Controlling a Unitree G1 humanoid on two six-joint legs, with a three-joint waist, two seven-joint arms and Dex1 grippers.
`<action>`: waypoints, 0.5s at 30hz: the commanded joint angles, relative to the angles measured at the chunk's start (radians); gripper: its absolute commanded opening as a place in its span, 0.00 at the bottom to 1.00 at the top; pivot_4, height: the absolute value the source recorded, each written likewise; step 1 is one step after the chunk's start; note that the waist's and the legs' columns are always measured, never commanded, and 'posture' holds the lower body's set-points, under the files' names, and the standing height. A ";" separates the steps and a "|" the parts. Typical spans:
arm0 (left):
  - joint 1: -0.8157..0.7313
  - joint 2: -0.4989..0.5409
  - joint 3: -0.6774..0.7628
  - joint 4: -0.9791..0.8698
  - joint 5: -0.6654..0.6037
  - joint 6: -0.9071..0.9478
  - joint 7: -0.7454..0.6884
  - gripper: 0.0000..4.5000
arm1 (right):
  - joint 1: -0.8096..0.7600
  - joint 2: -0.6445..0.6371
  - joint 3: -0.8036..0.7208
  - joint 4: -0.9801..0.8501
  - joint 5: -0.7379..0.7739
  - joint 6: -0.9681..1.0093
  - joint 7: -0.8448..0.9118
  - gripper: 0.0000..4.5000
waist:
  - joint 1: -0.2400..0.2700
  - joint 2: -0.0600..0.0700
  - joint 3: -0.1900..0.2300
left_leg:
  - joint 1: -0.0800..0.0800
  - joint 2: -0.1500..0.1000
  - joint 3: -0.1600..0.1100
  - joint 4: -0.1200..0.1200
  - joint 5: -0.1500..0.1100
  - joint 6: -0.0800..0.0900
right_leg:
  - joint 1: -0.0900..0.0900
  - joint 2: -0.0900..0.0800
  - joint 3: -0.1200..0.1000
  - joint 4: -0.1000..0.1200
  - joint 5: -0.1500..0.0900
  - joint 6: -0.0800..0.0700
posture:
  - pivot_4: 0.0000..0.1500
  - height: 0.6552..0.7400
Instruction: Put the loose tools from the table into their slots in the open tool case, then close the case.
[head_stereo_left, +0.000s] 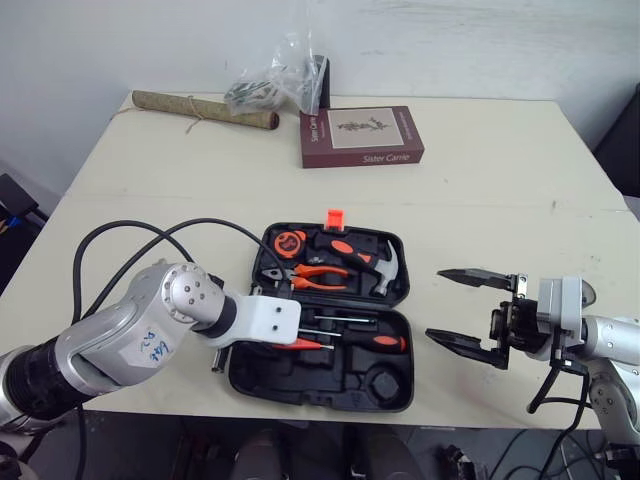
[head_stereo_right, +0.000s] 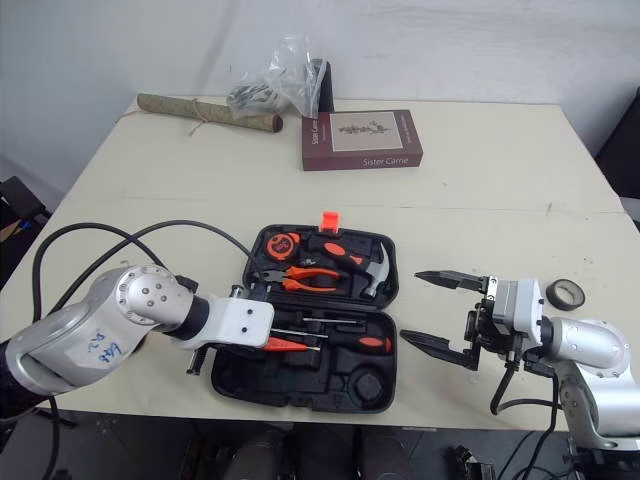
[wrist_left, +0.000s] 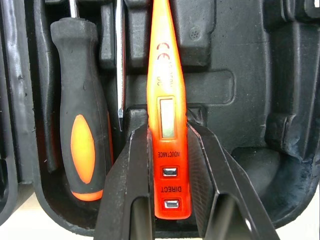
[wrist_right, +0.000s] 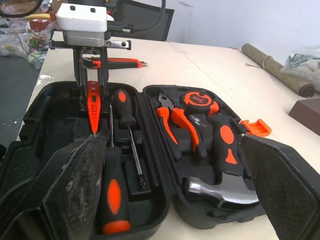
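1. The left tool (wrist_left: 167, 131) pinches the orange tester pen (wrist_left: 165, 75) by its sides and holds it along a narrow slot of the tool case (head_stereo_left: 300, 385), at lower centre of the frame.
2. The pen is smooth glossy plastic; the case is matte black, moulded.
3. The right tool (head_stereo_left: 435, 303) hangs spread at lower right, beside the case.

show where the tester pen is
Left wrist view: the orange tester pen is clamped in the left gripper, over the near half of the tool case, beside a screwdriver.

Silver arms (head_stereo_left: 120, 342), black fingers (head_stereo_left: 470, 277), black cable (head_stereo_left: 79, 275)
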 joint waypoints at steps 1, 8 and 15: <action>0.052 0.039 -0.014 0.034 0.055 -0.059 -0.026 0.07 | -0.005 -0.013 -0.014 -0.030 0.006 0.002 -0.008 1.00 | 0.000 0.000 0.000 | 0.000 0.000 0.000 0.000 0.000 0.000 | 0.000 0.000 0.000 0.000 0.000 0.000 | 1.00 1.00; 0.101 -0.027 0.047 0.102 0.083 -0.210 -0.003 0.30 | -0.013 -0.009 -0.007 -0.021 0.001 0.000 -0.011 1.00 | 0.006 0.002 -0.001 | 0.001 0.000 0.000 0.001 0.000 0.000 | 0.000 0.000 0.001 0.001 0.000 0.000 | 1.00 1.00; 0.220 0.030 0.371 0.018 -0.151 -0.302 -0.135 0.57 | -0.018 -0.008 -0.009 0.011 -0.001 -0.013 0.015 1.00 | 0.007 0.000 0.000 | -0.001 0.000 0.000 0.002 -0.001 0.001 | -0.001 0.000 0.001 0.001 0.000 0.000 | 1.00 1.00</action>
